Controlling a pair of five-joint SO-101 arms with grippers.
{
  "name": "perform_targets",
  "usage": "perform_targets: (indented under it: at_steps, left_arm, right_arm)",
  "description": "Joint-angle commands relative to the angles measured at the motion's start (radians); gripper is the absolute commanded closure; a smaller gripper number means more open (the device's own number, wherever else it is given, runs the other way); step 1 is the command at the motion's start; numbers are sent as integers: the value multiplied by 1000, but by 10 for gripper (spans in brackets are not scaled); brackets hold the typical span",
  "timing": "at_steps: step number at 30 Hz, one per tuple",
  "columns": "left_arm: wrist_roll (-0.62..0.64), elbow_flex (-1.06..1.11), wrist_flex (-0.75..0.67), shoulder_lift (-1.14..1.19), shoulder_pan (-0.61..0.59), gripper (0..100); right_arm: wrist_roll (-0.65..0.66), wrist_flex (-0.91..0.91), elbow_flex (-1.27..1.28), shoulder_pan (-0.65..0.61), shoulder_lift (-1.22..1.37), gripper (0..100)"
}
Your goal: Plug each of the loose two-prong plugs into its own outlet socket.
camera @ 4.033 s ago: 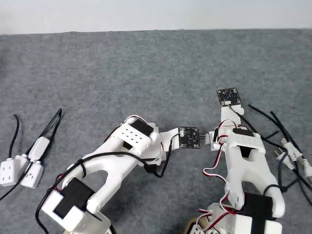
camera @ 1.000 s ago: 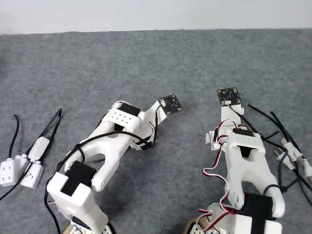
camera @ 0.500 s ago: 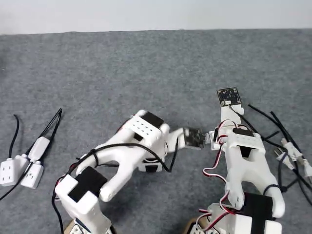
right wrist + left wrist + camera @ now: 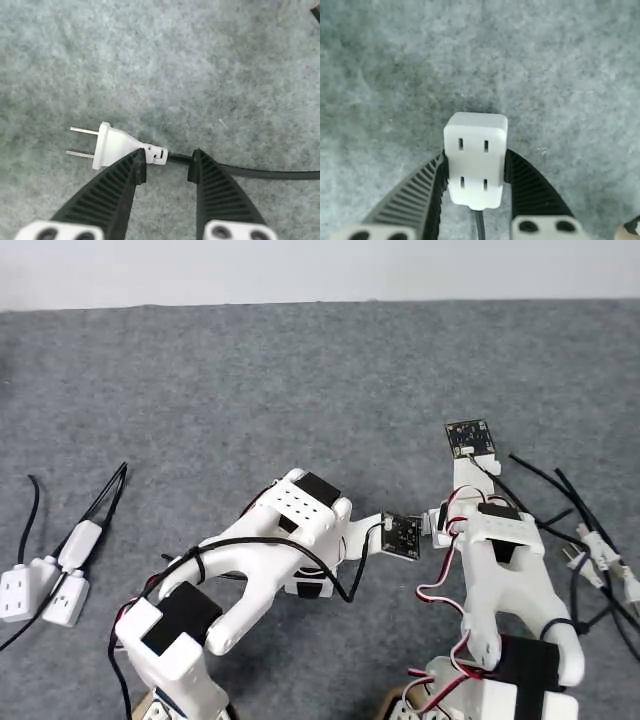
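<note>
The white outlet socket point(image 4: 475, 150) is clamped between the two fingers of the left hand point(image 4: 476, 162), its slotted face turned toward the wrist camera, above the grey tabletop point(image 4: 560, 60). The two-prong plug point(image 4: 114, 146) sits at the tips of the right hand point(image 4: 169, 159). That hand's fingers stand narrowly apart, straddling the plug's neck and its black cord point(image 4: 270, 174). In the high view the left hand is close beside the right arm. More sockets point(image 4: 40, 592) lie beyond the left arm, and loose plugs point(image 4: 598, 552) lie beyond the right.
</note>
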Motion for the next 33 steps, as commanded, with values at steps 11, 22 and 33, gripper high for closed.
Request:
perform_targets:
  at_steps: [11, 22, 33]
  left_arm:
    - [132, -262, 86, -15, -23, 731]
    - [388, -822, 422, -20, -121, 733]
    - [582, -1115, 414, -338, -417, 840]
  right_arm:
    - [-2, -21, -23, 5, -4, 855]
    - [-37, -48, 51, 38, -116, 855]
    - [-35, -114, 107, -15, -127, 855]
